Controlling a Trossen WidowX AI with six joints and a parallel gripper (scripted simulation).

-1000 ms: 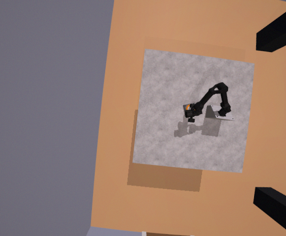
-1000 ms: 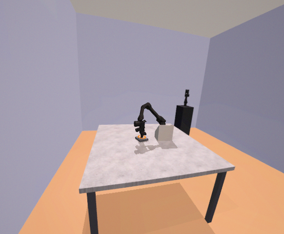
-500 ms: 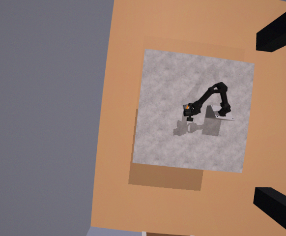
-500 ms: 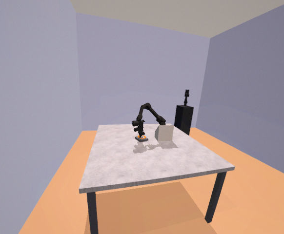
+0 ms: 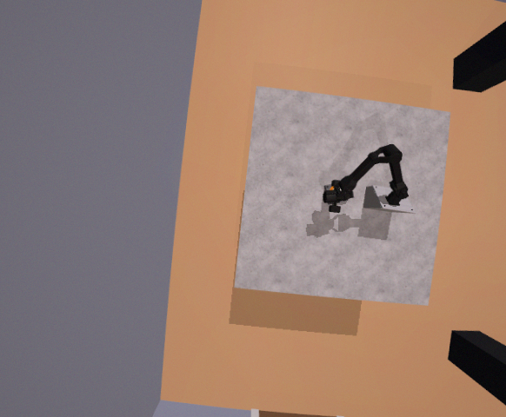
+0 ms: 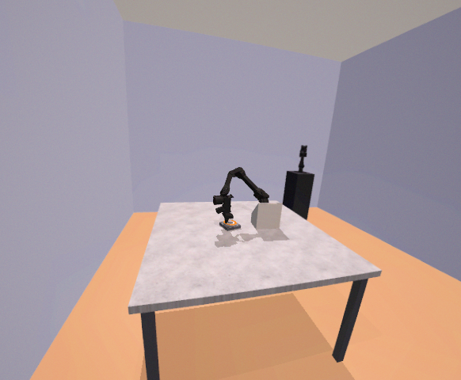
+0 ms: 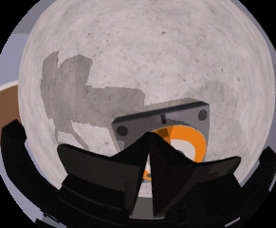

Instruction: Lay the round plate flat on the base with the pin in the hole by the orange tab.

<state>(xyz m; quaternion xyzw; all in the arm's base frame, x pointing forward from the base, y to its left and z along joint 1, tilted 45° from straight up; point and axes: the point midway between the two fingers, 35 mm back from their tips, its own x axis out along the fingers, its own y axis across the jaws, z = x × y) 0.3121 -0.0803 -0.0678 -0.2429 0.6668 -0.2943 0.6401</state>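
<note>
The dark grey square base (image 6: 237, 227) (image 7: 190, 112) lies on the table. The round orange plate (image 6: 234, 223) (image 7: 198, 139), with a white inner ring, is on it. In the top view only a bit of the orange plate (image 5: 331, 188) shows beside the arm. My gripper (image 6: 227, 222) (image 7: 150, 136) is shut with nothing visible between its fingers. Its tips are over the plate in the wrist view, low at it in the exterior view; whether they touch cannot be told. A darker orange patch lies just beside the tips; tab or shadow is unclear. The post, pin and tab hole are hidden.
The grey mottled table (image 5: 289, 269) (image 6: 206, 270) carries the arm's pale wedge-shaped mount (image 5: 372, 198) (image 6: 268, 215), right of the base in the top and exterior views. A black pedestal (image 6: 298, 191) with another dark device stands behind the table.
</note>
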